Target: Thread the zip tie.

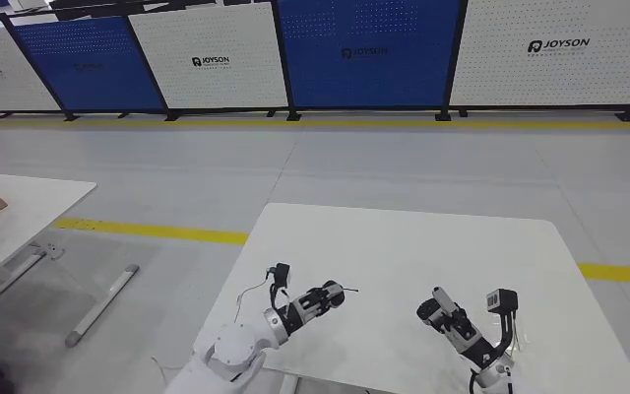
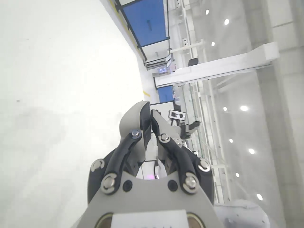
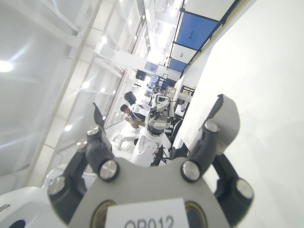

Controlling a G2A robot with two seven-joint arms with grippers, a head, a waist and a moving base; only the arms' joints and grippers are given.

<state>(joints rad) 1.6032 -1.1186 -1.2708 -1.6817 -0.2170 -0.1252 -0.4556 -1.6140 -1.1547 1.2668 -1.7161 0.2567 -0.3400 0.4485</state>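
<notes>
In the top view my left gripper (image 1: 333, 293) hovers over the near left part of the white table (image 1: 413, 246). It is shut on a thin black zip tie (image 1: 348, 290), whose short end sticks out toward the right arm. The left wrist view shows the left gripper (image 2: 151, 117) with its dark pads pressed together. My right gripper (image 1: 430, 304) sits over the near right part of the table, apart from the tie. In its own view the right gripper (image 3: 158, 106) is open, with nothing between its fingers.
A second white table (image 1: 30, 197) stands off to the left across a strip of floor. Blue and white partition panels (image 1: 364, 49) line the back, beyond a yellow floor line (image 1: 148, 230).
</notes>
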